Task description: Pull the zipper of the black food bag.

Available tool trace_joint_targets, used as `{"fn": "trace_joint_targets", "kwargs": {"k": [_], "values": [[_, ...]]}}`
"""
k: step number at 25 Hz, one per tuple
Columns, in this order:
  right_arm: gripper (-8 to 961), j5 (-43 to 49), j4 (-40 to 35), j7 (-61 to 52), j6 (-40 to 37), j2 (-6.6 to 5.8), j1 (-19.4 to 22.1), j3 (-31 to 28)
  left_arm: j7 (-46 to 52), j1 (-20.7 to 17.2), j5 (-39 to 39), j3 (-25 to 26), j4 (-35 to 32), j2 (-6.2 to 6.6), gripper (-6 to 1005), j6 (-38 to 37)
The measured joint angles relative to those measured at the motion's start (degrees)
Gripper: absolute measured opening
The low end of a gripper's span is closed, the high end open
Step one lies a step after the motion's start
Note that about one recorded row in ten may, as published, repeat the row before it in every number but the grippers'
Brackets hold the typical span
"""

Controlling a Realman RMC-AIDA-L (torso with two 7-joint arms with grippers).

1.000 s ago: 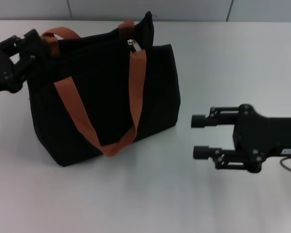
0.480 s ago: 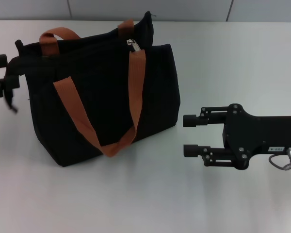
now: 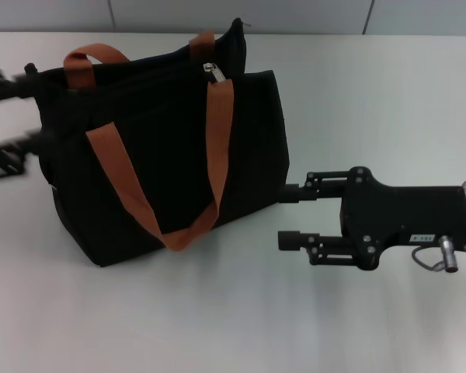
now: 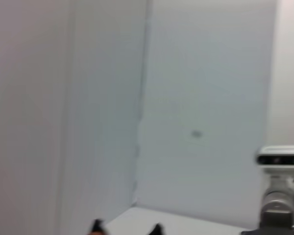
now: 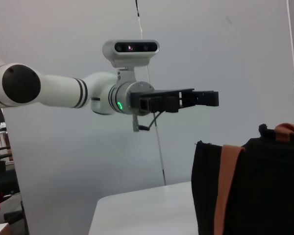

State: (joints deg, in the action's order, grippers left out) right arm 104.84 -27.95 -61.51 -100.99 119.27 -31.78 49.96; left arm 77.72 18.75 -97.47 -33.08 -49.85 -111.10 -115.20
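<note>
The bag (image 3: 167,148) is taken as the landmark; it stands upright on the white table (image 3: 357,101), left of the table's middle in the head view. To the left of the bag, the left gripper (image 3: 8,120) is seen blurred at the edge of the head view, with its two fingers (image 3: 12,81) spread apart, one above the other, reaching toward the bag's left end. Whether that end is touched cannot be told. Nothing is held between them.

On the bag itself, two orange-brown handles (image 3: 151,206) are seen: the near one hangs down over the front face in a loop, and the far one stands up behind the top edge. The zipper (image 3: 212,71) is seen as a small silver tab on top of the bag, toward its right end, just above where the near handle's right leg meets the top.

To the right of the bag, the right gripper (image 3: 289,216) is held low over the table, pointing at the bag's right side. Its fingers (image 3: 295,241) are parted with nothing between them; the upper fingertip lies just beside the bag's lower right side, and contact cannot be told.

In the right wrist view, the left gripper (image 5: 206,99) is seen above the bag's (image 5: 250,188) top edge.
</note>
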Motion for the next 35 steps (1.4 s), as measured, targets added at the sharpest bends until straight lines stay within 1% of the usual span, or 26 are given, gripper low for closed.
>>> {"fn": "trace_joint_targets", "kwargs": {"k": [5,8,10,11,13,14,16,17,23,26,35], "values": [[621,0.0,2.6,2.3,1.7,0.02,0.0,0.1,-9.1,-0.1,0.4,-7.9,6.2,-3.42,748,0.0],[623,0.2,4.2,4.2,2.4,0.13,0.0,0.4,-13.8,-0.4,-0.5,-11.8,10.1,-5.12,748,0.0],[625,0.3,5.3,5.9,2.5,0.14,0.1,0.7,-16.4,-0.5,-2.1,-13.3,12.8,-5.71,748,0.2],[654,0.4,5.8,6.4,2.5,0.15,0.2,0.7,-17.7,-0.5,-3.6,-13.7,14.5,-5.91,748,0.4],[713,0.8,6.6,7.0,2.6,0.15,0.6,0.9,-19.2,-0.5,-6.4,-13.8,17.1,-6.06,748,1.4],[742,1.0,7.1,7.4,2.6,0.13,0.8,0.9,-19.2,-0.5,-6.4,-13.8,17.1,-6.06,748,1.4],[801,1.2,8.4,9.0,2.6,0.09,0.9,0.9,-21.0,-0.8,-9.2,-13.4,20.1,-5.79,748,3.5],[801,1.3,9.5,10.8,2.6,0.09,1.0,1.5,-21.5,-0.9,-9.4,-13.4,20.8,-5.68,748,4.0],[804,1.3,10.0,11.3,2.7,0.13,0.9,3.5,-22.7,-1.1,-10.2,-13.6,21.6,-5.52,748,6.0],[806,1.3,10.0,11.1,2.7,0.15,1.0,3.7,-22.8,-0.9,-11.4,-13.5,21.5,-5.49,748,6.8],[806,1.3,10.0,11.0,2.3,0.14,1.3,3.7,-22.8,-0.9,-11.4,-13.5,21.4,-5.51,748,6.4]]}}
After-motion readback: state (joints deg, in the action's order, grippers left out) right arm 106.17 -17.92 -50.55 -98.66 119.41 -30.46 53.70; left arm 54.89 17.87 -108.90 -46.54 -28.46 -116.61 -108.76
